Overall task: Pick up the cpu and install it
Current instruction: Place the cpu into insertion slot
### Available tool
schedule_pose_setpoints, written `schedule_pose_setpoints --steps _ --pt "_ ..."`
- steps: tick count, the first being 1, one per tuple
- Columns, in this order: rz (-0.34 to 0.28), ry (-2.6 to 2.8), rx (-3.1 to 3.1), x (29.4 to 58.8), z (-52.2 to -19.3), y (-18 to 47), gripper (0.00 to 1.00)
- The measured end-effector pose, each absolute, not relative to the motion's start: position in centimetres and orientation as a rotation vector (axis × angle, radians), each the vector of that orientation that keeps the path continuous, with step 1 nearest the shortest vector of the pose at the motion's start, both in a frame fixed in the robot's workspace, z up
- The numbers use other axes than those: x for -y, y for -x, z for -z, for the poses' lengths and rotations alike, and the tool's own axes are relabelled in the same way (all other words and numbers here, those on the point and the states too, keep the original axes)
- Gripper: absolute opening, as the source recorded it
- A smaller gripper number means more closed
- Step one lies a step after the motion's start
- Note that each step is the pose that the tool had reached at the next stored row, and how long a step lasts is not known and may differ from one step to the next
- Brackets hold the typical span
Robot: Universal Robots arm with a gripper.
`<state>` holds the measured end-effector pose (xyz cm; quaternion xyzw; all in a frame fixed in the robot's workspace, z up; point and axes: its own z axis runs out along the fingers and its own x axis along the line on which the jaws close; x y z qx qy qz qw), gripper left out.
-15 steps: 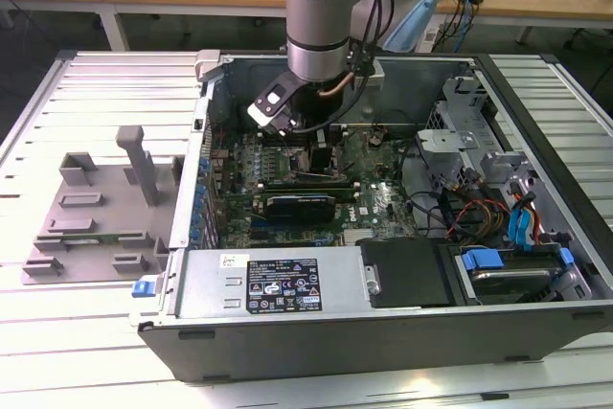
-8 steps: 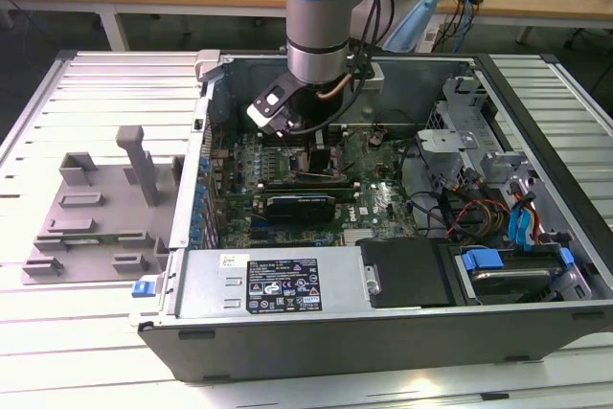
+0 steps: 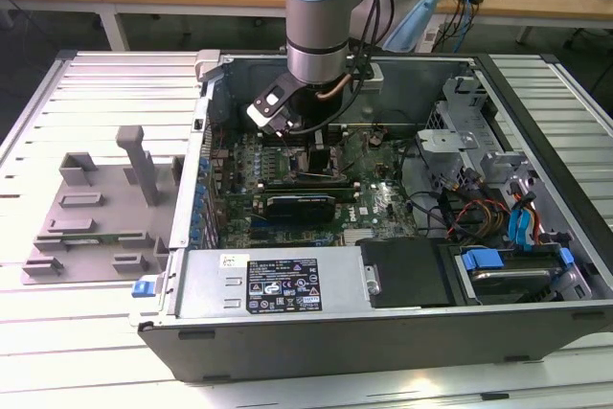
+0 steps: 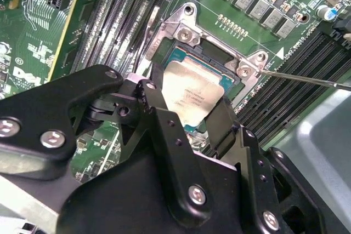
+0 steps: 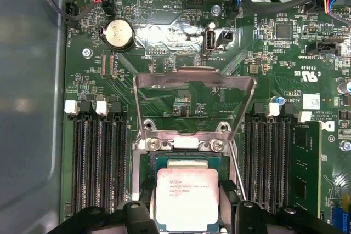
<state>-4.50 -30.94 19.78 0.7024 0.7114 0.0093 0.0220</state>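
The cpu (image 4: 192, 94) is a small square chip with a pale metal top. It sits between my two black fingers (image 4: 155, 108), right over the open socket (image 4: 186, 34) on the green motherboard. In the first wrist view the cpu (image 5: 186, 198) lies within the socket frame, with a finger (image 5: 143, 198) against each side. My gripper (image 4: 189, 105) is shut on the chip. The socket's metal load plate (image 5: 194, 80) stands raised behind it. In the exterior view the gripper (image 3: 319, 155) reaches down into the open computer case (image 3: 383, 332).
Memory slots (image 5: 96, 163) flank the socket, and one holds a module (image 5: 304, 168). A thin lever (image 4: 307, 79) juts from the socket. A black card (image 3: 302, 206), the power supply (image 3: 278, 280) and drive bays (image 3: 517, 265) fill the case. A grey tray (image 3: 96, 208) lies at the exterior view's left.
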Motion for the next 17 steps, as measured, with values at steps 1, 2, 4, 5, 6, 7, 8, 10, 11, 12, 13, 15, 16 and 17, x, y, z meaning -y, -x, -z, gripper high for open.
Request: schedule_pose_setpoints --steps 1,2,4,5,6,7,8,10,11,12,13,15,16,17 --pt "-0.029 -2.176 -2.204 30.94 -19.78 4.5 0.55" --pt "-0.029 -2.176 -2.204 30.94 -19.77 4.5 0.55" --pt "-0.029 -2.176 -2.204 30.94 -19.72 4.5 0.55" --pt "-0.028 -2.176 -2.204 30.95 -19.65 4.5 0.55" --pt "-0.028 -2.176 -2.204 30.95 -19.64 4.5 0.55" --pt "-0.028 -2.176 -2.204 30.94 -19.63 4.5 0.55" --pt "-0.029 -2.176 -2.204 30.94 -19.62 4.5 0.55" --pt "-0.03 -2.176 -2.204 30.93 -19.6 4.49 0.62" --pt "-0.029 -2.176 -2.204 30.94 -19.61 4.49 0.62" --pt "-0.029 -2.177 -2.204 30.94 -19.64 4.5 0.62" --pt "-0.03 -2.177 -2.204 30.94 -19.75 4.5 0.62" --pt "-0.029 -2.177 -2.204 30.94 -19.97 4.5 0.62" --pt "-0.03 -2.177 -2.204 30.94 -20.14 4.49 0.62" --pt "-0.03 -2.177 -2.204 30.93 -20.14 4.49 0.62"
